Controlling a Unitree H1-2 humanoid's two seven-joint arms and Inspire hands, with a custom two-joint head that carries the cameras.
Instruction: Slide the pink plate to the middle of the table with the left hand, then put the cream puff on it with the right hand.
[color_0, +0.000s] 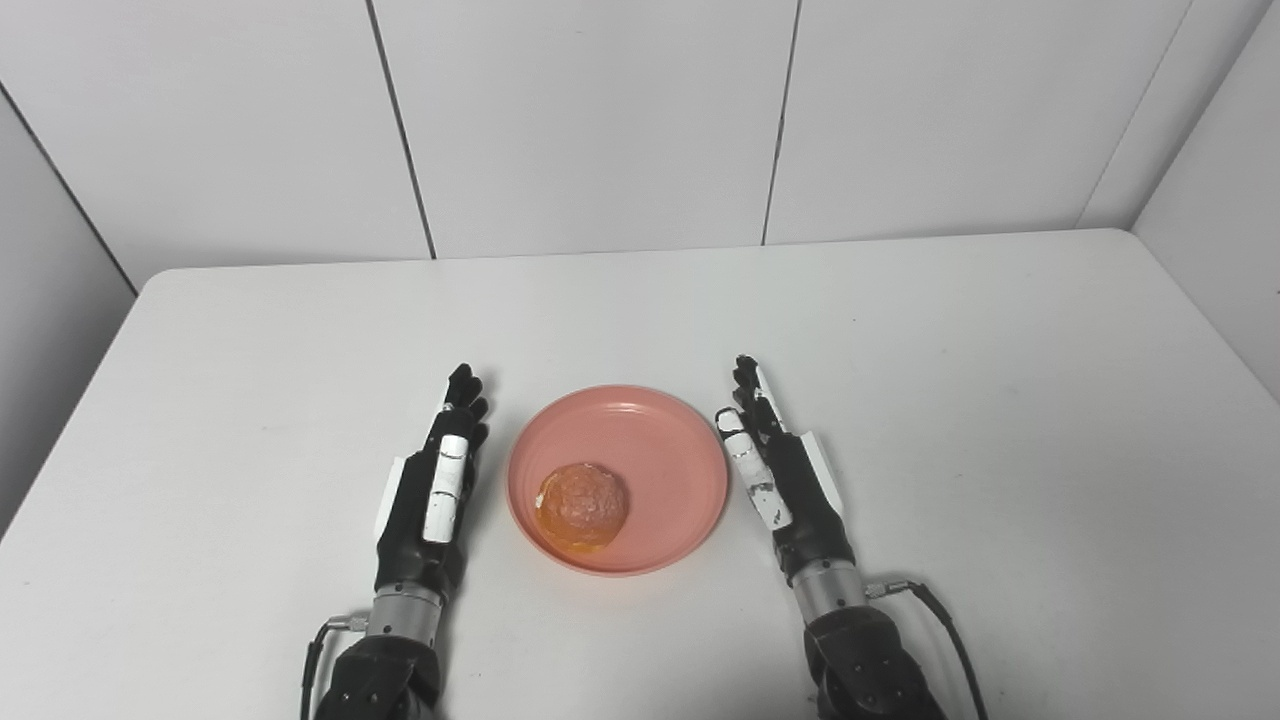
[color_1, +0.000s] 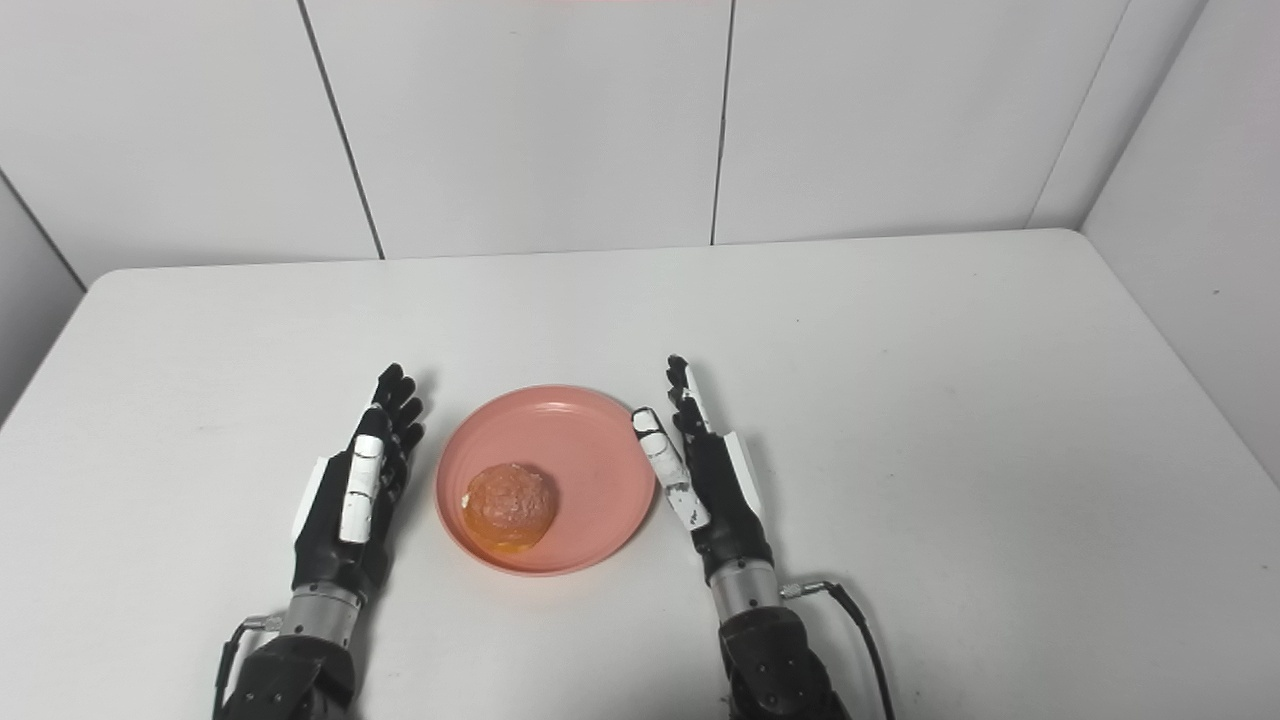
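Already the cream puff (color_0: 583, 506) sits on the pink plate (color_0: 660, 440), in its near-left part, w/ the plate roughly mid-table (color_0: 900, 330) btwn both hands. Left hand (color_0: 432, 490) lies just left of the rim, fingers straight & pointing away from the robot, holding nothing; right hand (color_0: 778, 470) lies just right of the rim, also flat & empty, thumb close to the plate edge. Puff is nearer the left hand. Judged from this, both steps look done; nothing further seems needed.

White table (color_0: 900, 400) with rounded far corners, enclosed at far, left and right by white wall panels (color_0: 590, 120) with dark seams.
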